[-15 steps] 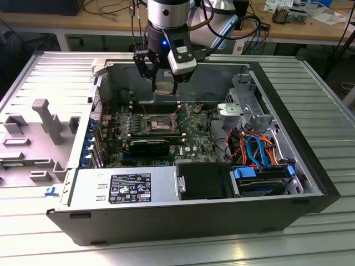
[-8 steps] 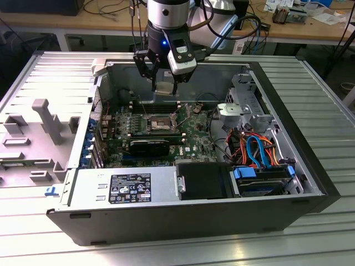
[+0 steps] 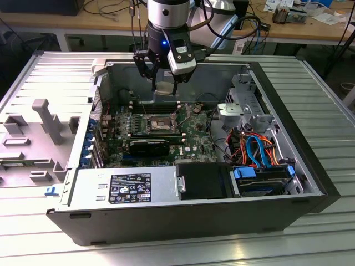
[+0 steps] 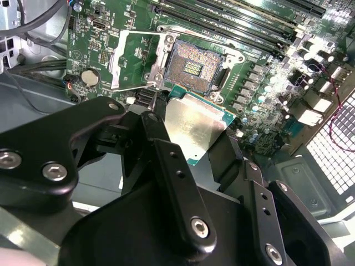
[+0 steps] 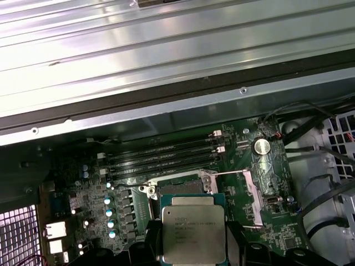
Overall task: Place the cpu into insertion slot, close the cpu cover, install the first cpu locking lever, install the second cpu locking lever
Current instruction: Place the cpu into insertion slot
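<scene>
Exterior view: tool (image 3: 165, 88) hanging over the open computer case (image 3: 166, 221), above the side nearest the counter's (image 3: 327, 94) far edge. Fingers (image 4: 172, 166) closed tight on the chip (image 4: 197, 124), pinching two opposite sides. Chip flat and silvery, up in the air, clear of the green board (image 4: 260, 66), seen in both wrist views. Slot (image 4: 192, 67) on that board below the chip, apart from it, dark in the middle with tiny gold pins showing. Cover (image 4: 136, 61) flipped open, standing up at a slant right beside the slot. Long black memory slots (image 4: 238, 22) along the slot's other side.
</scene>
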### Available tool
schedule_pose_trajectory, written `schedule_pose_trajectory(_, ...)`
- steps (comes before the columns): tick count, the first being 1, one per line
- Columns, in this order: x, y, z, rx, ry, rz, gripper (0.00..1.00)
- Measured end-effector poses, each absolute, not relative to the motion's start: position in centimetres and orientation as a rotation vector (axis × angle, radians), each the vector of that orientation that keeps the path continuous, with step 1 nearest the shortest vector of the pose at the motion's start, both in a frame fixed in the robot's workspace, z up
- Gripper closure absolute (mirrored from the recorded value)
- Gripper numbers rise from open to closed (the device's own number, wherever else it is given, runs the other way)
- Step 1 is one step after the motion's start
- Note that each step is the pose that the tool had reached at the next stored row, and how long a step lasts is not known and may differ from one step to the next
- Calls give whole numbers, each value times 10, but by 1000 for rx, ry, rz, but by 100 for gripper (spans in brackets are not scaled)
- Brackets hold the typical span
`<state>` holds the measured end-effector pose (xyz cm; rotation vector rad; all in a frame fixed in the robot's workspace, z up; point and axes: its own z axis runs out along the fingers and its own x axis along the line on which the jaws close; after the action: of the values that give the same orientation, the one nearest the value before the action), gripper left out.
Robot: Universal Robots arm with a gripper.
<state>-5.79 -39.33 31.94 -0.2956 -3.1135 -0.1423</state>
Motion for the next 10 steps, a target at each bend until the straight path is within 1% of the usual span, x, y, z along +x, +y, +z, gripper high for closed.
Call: schedule_pose_trajectory(10,-58,-393,319,-308,-3113,-142,45)
